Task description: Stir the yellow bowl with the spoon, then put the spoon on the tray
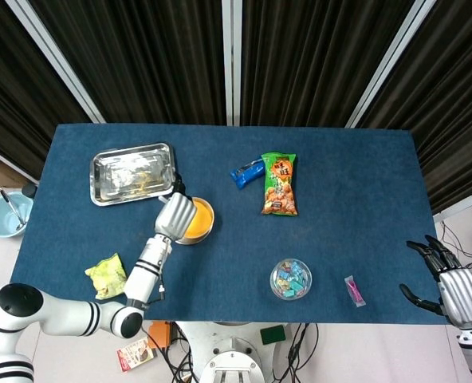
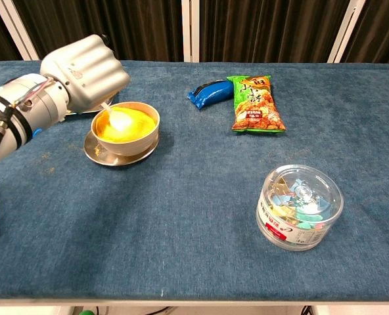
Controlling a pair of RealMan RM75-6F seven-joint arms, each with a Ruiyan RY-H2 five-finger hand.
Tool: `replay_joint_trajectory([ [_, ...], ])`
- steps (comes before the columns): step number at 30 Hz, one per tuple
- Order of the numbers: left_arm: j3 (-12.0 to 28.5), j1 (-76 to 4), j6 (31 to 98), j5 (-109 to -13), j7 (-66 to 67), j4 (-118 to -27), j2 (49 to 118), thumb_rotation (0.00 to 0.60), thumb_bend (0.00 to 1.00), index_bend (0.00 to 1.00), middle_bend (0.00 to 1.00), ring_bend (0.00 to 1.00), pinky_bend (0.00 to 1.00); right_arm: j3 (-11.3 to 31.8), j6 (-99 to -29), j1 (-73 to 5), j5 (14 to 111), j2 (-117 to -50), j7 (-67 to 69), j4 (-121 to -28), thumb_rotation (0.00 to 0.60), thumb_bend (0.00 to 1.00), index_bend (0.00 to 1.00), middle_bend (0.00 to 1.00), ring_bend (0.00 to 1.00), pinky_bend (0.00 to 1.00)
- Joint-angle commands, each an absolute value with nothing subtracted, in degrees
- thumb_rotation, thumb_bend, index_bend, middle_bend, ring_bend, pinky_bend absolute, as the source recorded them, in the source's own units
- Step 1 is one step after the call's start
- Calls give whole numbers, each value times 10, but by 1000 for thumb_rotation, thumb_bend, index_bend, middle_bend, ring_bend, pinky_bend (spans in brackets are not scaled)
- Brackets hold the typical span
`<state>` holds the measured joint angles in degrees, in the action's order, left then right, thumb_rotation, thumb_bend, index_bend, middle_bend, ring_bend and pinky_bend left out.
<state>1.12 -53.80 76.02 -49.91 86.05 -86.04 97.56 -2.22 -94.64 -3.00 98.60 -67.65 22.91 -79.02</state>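
The yellow bowl (image 2: 130,126) (image 1: 198,220) sits on a metal saucer (image 2: 109,156) left of the table's middle. My left hand (image 2: 84,71) (image 1: 175,215) hangs over the bowl's left rim and grips a white spoon (image 2: 118,117), whose scoop dips into the yellow contents. The handle is partly hidden inside the hand. The steel tray (image 1: 132,173) lies behind the bowl at the back left; in the chest view the hand covers most of it. My right hand (image 1: 457,290) is open with fingers spread, off the table's front right corner.
A green snack bag (image 2: 255,104) and a blue packet (image 2: 209,91) lie at the back centre. A clear round tub (image 2: 299,206) of small items stands front right, a pink item (image 1: 353,290) beside it. A yellow-green wrapper (image 1: 104,274) lies front left.
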Motion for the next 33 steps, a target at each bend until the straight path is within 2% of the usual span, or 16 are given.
replay_joint_trajectory([
  [1,15,-532,752,-504,840,-857,980,600,432,624,547,318,181,-22,-947,-30,985,-677,229,-790,600,247,172,217,79,188],
  [9,33,-512,734,-505,756,-864,971,600,432,631,537,318,182,-23,-947,-28,985,-677,229,-790,600,246,172,217,78,188],
  [17,72,-488,700,-461,655,-912,927,600,432,633,531,317,182,-22,-948,-29,987,-675,222,-797,600,246,172,217,78,188],
  [33,108,-471,664,-434,525,-968,859,600,443,633,527,317,181,-20,-947,-30,988,-671,214,-807,600,245,172,217,78,189],
])
